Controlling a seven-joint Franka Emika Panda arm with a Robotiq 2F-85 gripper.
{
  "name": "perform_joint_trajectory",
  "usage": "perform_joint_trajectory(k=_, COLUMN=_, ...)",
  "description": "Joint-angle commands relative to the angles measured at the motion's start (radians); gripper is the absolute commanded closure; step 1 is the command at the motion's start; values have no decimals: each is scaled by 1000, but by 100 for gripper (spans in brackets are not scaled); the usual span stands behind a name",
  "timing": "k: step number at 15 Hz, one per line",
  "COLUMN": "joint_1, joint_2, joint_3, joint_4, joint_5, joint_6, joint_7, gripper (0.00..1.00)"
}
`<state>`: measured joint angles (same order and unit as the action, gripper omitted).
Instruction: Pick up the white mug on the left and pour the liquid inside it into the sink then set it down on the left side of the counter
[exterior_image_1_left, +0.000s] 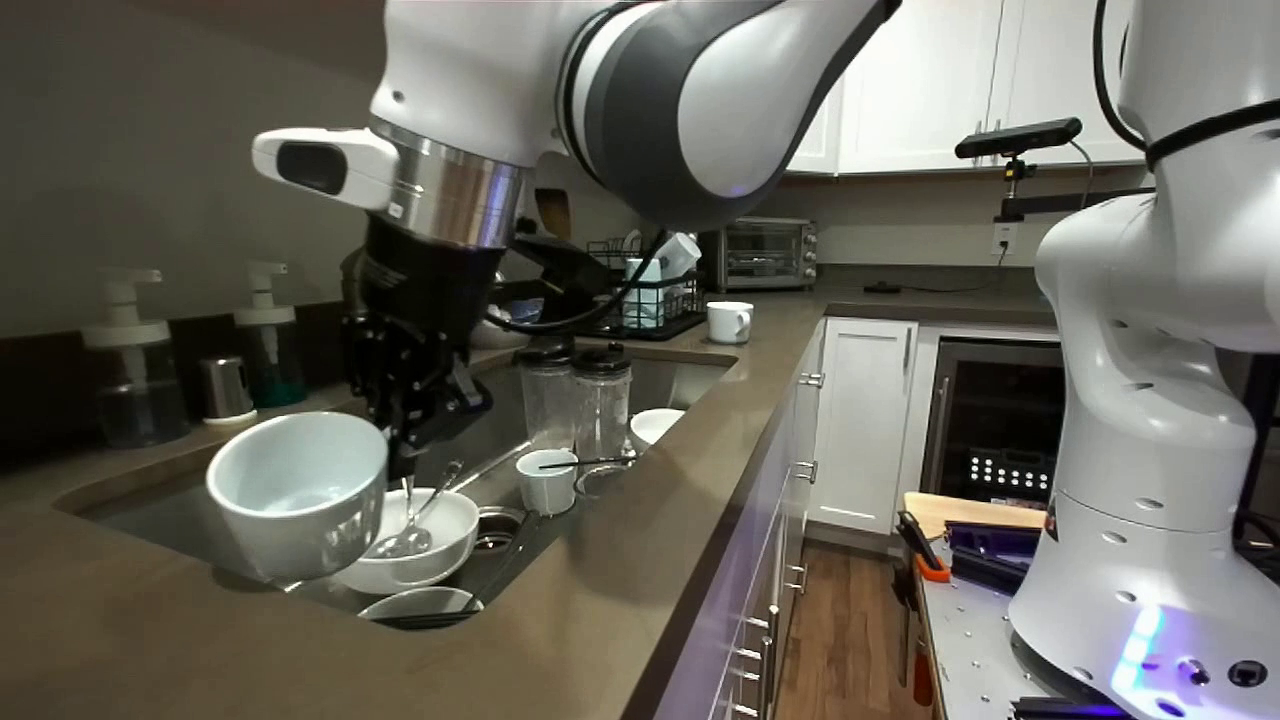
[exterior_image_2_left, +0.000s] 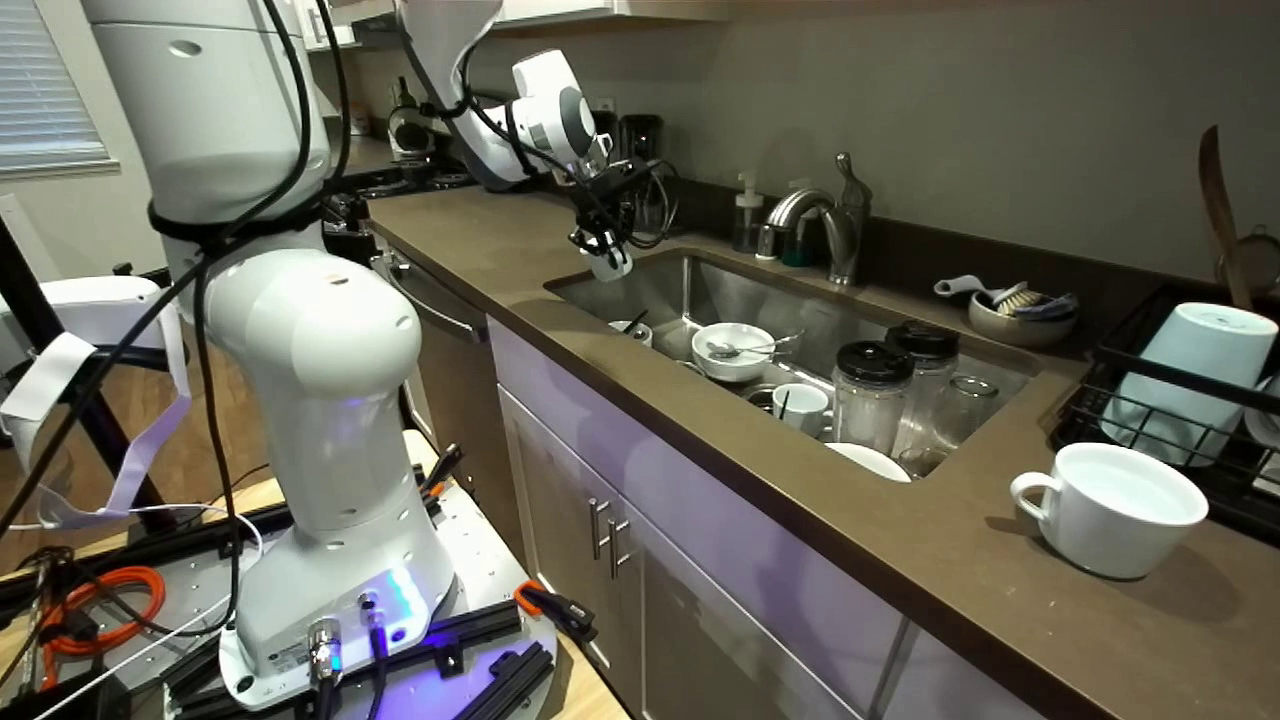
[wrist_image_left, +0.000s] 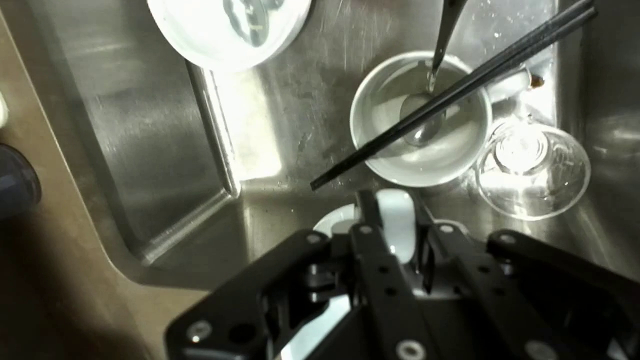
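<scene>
A white mug (exterior_image_1_left: 300, 495) hangs over the near end of the sink (exterior_image_2_left: 660, 275) in an exterior view, its mouth tilted toward that camera. My gripper (exterior_image_1_left: 400, 455) is shut on its handle, which shows between the fingertips in the wrist view (wrist_image_left: 398, 230). The mug (exterior_image_2_left: 610, 263) is small and low under the gripper (exterior_image_2_left: 598, 240) in an exterior view. Whether liquid is inside it I cannot tell. In the wrist view the gripper (wrist_image_left: 395, 202) hides most of the mug body. A second white mug (exterior_image_2_left: 1115, 515) stands upright on the counter by the dish rack.
The sink holds a white bowl with spoons (exterior_image_2_left: 733, 352), a white cup (exterior_image_2_left: 800, 408), lidded glass jars (exterior_image_2_left: 872, 395) and a cup with chopsticks (wrist_image_left: 420, 120). A faucet (exterior_image_2_left: 845, 230) and soap bottles (exterior_image_1_left: 140, 370) stand along the wall. A dish rack (exterior_image_2_left: 1180, 400) sits beyond.
</scene>
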<state>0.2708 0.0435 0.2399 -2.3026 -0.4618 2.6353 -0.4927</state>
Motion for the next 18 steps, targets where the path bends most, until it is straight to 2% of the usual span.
perform_joint_trajectory(k=1, joint_1=22, joint_2=104, joint_3=25, joint_4=159, joint_5=-33, joint_6=-95, joint_7=44, gripper=96)
perform_joint_trajectory(k=4, joint_1=31, joint_2=142, joint_3=23, joint_4=239, joint_5=-56, joint_6=-176, joint_7=48, gripper=96)
perform_joint_trajectory(k=8, joint_1=59, joint_2=180, joint_3=13, joint_4=322, joint_5=-142, joint_6=-295, joint_7=127, gripper=96)
perform_joint_trajectory(k=15, joint_1=124, joint_2=205, joint_3=30, joint_4=406, joint_5=-249, joint_6=-475, joint_7=212, gripper=96)
perform_joint_trajectory(k=18, joint_1=136, joint_2=212, joint_3=46, joint_4=427, joint_5=-243, joint_6=-510, joint_7=218, gripper=96)
